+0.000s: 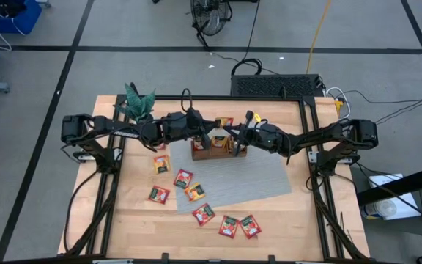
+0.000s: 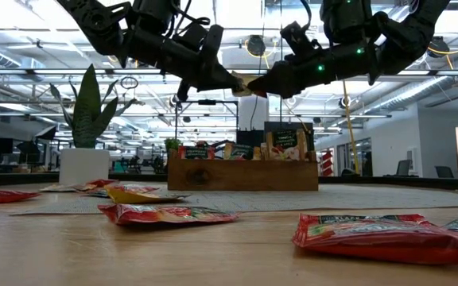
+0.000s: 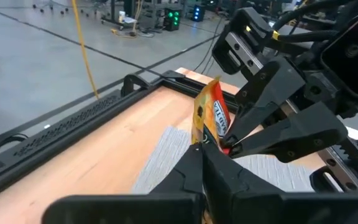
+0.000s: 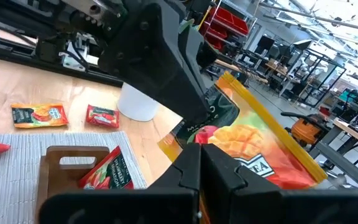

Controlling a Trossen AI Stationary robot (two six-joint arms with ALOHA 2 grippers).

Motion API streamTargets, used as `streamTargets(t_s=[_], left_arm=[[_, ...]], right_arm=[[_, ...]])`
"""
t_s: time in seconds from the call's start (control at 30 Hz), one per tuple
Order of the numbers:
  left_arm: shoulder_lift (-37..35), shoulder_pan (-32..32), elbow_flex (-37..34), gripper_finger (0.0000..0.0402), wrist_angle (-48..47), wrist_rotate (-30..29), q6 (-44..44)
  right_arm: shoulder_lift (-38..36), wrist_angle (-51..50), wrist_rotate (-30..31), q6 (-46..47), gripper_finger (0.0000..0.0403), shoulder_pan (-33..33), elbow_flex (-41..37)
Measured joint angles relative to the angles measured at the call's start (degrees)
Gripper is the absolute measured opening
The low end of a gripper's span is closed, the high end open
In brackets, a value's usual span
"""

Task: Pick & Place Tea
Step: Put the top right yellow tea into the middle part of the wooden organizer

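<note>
Both sets of jaws are closed on one and the same orange-yellow flat square tea sachet [image 4: 253, 146], held in the air between the two arms above the brown wooden compartment tray [image 1: 217, 151]. The left gripper [image 3: 207, 152] pinches one edge of the sachet; the right gripper [image 4: 199, 155] pinches the opposite side. In the low view the two grippers meet tip to tip well above the tray, with the sachet a small pale patch at their junction.

Position of the task item: the held sachet hangs over the tray, which stands at the rear of the grey woven mat [image 1: 262, 180] on the pale wooden bench [image 1: 291, 216]. The tray already carries several upright sachets. The remaining red flat sachets [image 1: 183, 178] lie scattered across the front of the mat and the bench, well apart from both grippers.

Governing relation: the sachet stands on edge, its flat faces roughly vertical, with the tray slots directly below it. Neither arm is nearer; both are in contact. The sachet's long axis appears to run between the two grips, across the tray.

Judged step: a handover or joint re-orientation before insertion. One pair of jaws must let go before the other can lower the sachet edge-first into a compartment. Risk: if both release unevenly, the thin sachet may twist and land flat on the tray rim rather than in a slot
</note>
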Motion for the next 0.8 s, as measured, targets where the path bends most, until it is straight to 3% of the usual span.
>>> streamTargets(t_s=[0.23,0.43,0.53,0.6,0.8], left_arm=[[-0.7,0.1,0.0,0.0003,-1.2,1.3,6.4],[-7.9,0.1,0.0,0.0002,-9.8,-2.6,10.7],[-11.7,0.1,0.8,0.0002,-18.2,-2.8,11.3],[-13.5,0.4,3.7,0.0001,-28.0,0.0,11.2],[-9.9,0.6,21.3,0.0001,-57.7,2.1,10.0]], right_arm=[[0.0,-2.3,-0.1,0.6,0.0000,0.0,0.0],[0.0,-5.3,-0.1,0.9,0.0000,0.0,0.0],[0.0,-6.1,0.0,1.4,0.0000,0.0,0.0],[-0.7,-7.3,0.2,1.2,0.0000,0.0,0.0],[-7.1,-14.3,3.2,1.0,0.0000,0.0,0.0]])
